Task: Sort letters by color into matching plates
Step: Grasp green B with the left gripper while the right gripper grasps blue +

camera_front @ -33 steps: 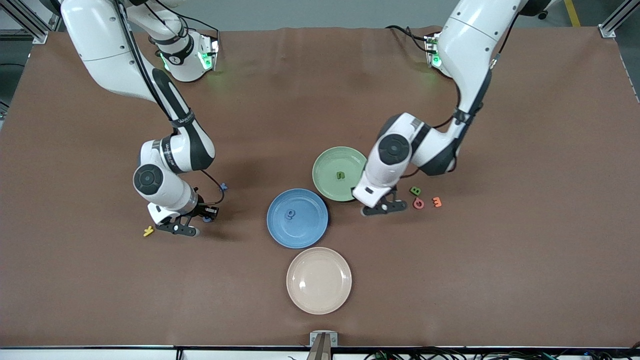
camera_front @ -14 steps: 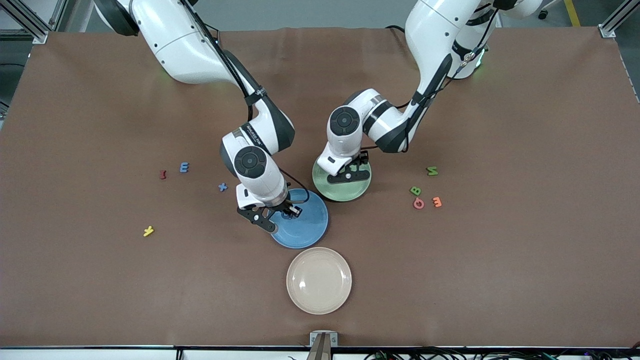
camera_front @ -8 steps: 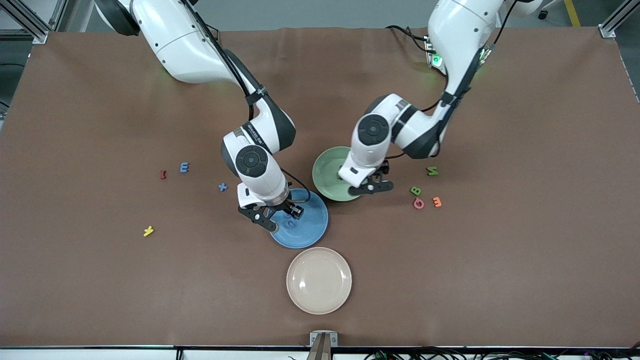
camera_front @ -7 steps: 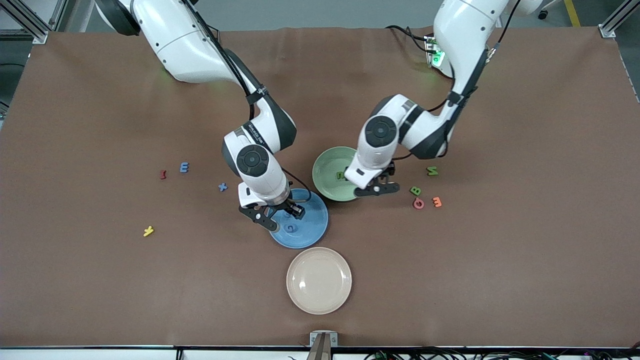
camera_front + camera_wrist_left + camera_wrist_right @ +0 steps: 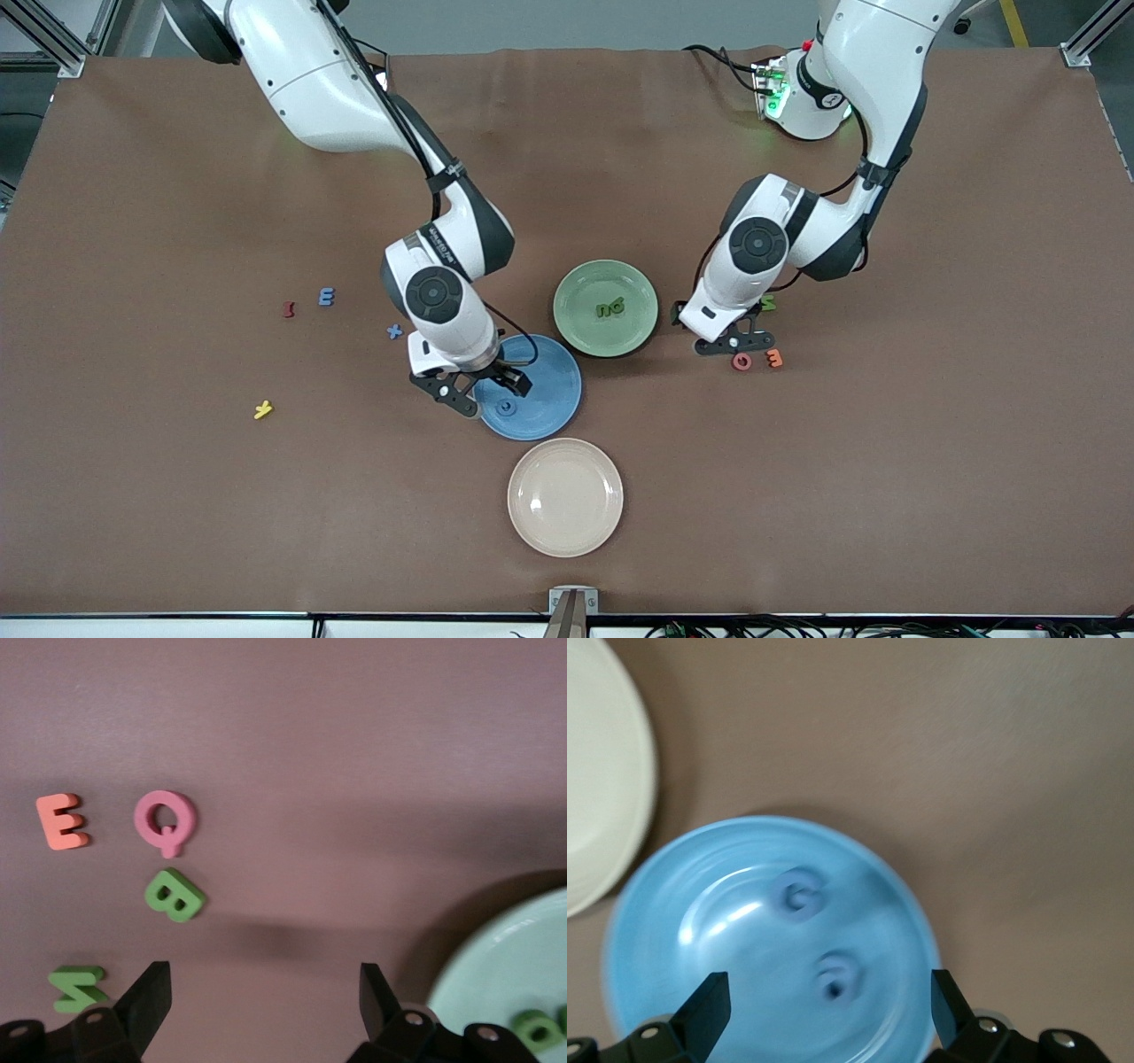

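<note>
Over the blue plate [image 5: 542,403], right gripper [image 5: 472,392] wide, empty, two blue letters [image 5: 818,934] inside. Left gripper [image 5: 734,340] wide over green B [image 5: 174,895]; next: descend, pinch.

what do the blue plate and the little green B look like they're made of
Blue plate: likely glazed ceramic or hard plastic; its glossy surface carries bright streaks of reflected light. Green B: probably soft foam; matte, thick-cut with visible side walls and rounded edges, no shine.
</note>
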Available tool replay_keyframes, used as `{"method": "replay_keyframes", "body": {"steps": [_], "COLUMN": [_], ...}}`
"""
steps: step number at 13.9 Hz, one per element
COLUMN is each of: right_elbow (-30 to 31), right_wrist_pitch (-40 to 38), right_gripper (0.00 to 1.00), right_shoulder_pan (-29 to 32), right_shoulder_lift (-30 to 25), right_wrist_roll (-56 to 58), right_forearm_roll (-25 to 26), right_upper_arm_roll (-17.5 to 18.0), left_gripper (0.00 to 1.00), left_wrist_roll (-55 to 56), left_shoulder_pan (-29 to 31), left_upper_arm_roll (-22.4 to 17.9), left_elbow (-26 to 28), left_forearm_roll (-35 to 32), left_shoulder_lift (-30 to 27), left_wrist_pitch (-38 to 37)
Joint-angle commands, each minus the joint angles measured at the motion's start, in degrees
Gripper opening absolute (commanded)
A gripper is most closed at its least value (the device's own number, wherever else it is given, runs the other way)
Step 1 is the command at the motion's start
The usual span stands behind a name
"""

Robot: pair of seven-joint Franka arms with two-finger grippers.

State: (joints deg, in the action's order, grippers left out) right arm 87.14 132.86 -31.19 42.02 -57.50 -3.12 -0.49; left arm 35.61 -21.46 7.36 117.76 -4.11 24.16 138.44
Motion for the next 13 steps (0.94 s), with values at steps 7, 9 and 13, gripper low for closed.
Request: {"method": "replay_keyframes", "body": {"steps": [7,9,13], "right_elbow": [28.8,33.7,41.7], "right_wrist_pitch": [11.0,13.1,20.3], "right_gripper": [1.00,1.00,1.00], "right_shoulder_pan": [7.4,9.6,10.5], "right_shoulder_lift": [-14.9,-17.3,-19.0], "right_wrist_roll": [23.4,28.6,30.7], "right_forearm_roll": [0.5,0.5,0.5], "right_upper_arm_roll": [0.3,0.3,0.3], "left_gripper": [0.92,0.91,0.90], "left_wrist_roll": [-3.9,-4.1,-5.2], "left_shoulder_pan": [3.4,3.5,5.5], "left_upper_arm_roll": [0.2,0.1,0.2], "left_elbow": [7.7,8.1,8.4], "left_forearm_roll": [-1.0,-1.0,-3.5], "left_shoulder_lift": [-0.8,-0.7,0.3], "left_wrist_pitch": [10.4,10.5,12.0]}}
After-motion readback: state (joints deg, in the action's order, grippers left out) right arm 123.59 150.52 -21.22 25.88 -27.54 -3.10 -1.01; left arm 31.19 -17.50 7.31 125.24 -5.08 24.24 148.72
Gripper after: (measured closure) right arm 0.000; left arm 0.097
